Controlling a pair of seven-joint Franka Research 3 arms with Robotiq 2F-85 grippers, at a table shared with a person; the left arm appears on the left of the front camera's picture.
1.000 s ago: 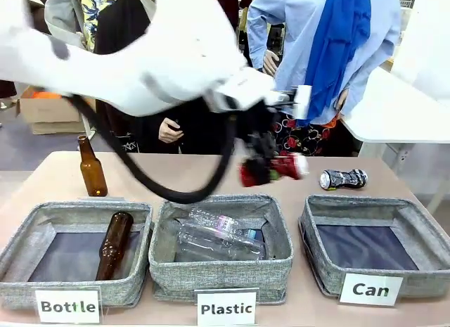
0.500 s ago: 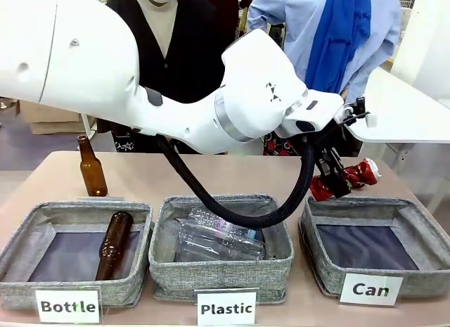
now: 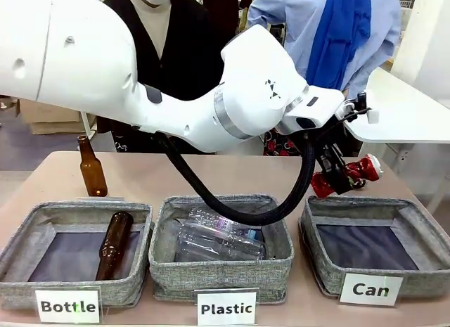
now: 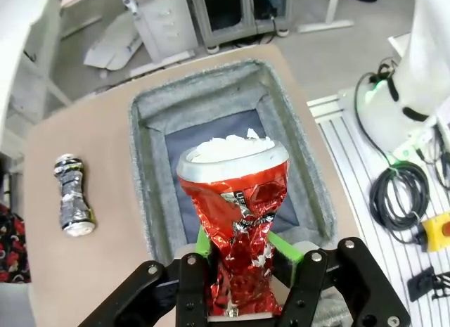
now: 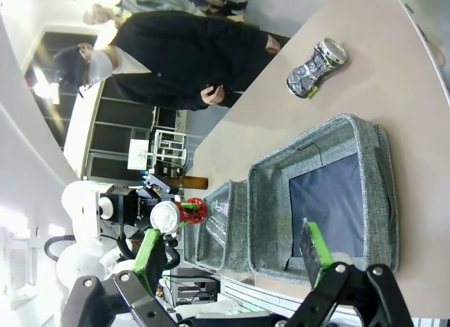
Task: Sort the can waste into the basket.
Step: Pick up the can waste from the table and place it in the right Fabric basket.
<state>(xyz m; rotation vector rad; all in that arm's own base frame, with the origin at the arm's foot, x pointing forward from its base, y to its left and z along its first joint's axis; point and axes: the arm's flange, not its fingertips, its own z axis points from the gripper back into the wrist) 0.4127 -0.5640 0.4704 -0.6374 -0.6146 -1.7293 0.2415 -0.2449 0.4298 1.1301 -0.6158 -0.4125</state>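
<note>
- Left gripper (image 4: 242, 248): jaws clamped on the crumpled lower half of the red can (image 4: 235, 190), one green pad on each side.
- Red can: held in the air over the Can basket (image 4: 143, 158). In the front view it hangs by the far rim, probably just inside it, though depth is hard to judge there.
- Step in hand: the release. It would be best to carry the can over the middle of the dark lining and lower it a little, so that the light can does not bounce out.
- The jaws should part fully, since creased metal may catch on a pad.
- Second can (image 4: 72, 197): lies on the table (image 3: 176, 172) beside the basket, not touching it.
- Right gripper (image 5: 232, 249): jaws wide apart, empty.
</note>
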